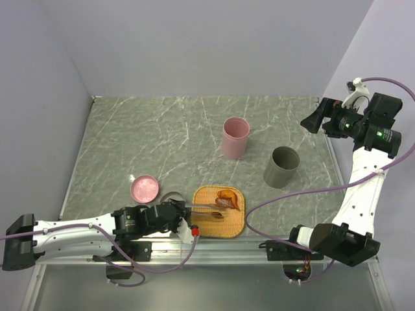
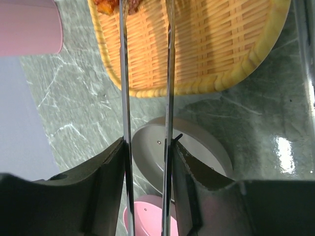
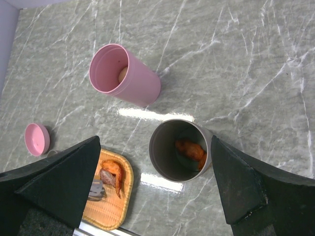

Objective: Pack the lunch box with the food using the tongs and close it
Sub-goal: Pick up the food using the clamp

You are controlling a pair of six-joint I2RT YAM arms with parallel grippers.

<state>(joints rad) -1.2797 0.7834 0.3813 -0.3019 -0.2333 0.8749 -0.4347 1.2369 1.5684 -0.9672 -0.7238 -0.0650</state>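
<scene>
Your left pincer [image 1: 185, 210] is partly closed around the tongs [image 2: 123, 98], one finger pressed against each thin arm. That way, tightening the pincer tightens the tongs, and their arms stand a little apart. The arm lies low along the near edge of the surface [image 1: 130, 129], probably because the tongs must reach flat across the woven tray [image 1: 204, 227] to the orange-brown food piece [image 1: 228, 197] at the tray's far right corner. The tips are at that piece, but you cannot tell from above whether they already pinch it.

Your right pincer [image 1: 316, 116] is spread wide and holds nothing. It hangs high over the far right corner, which I judge keeps it out of the way while its camera looks down on the work.

Only the right wrist view looks into the lunch box. It shows a pale ball [image 3: 122, 73] inside the pink cup [image 3: 125, 76] near the middle of the surface. It also shows orange food [image 3: 189, 150] at the bottom of the grey cup [image 3: 179, 150], nearer the right edge.

Only the left wrist view shows the grip on the tongs. It also shows the grey dish [image 2: 202, 147] directly under the pincer, just beside the tray's rim; the arm mostly hides that dish from above. The pink dish [image 1: 144, 188] sits beside it near the near edge. Both cups stand uncovered, so closing is not yet done.
</scene>
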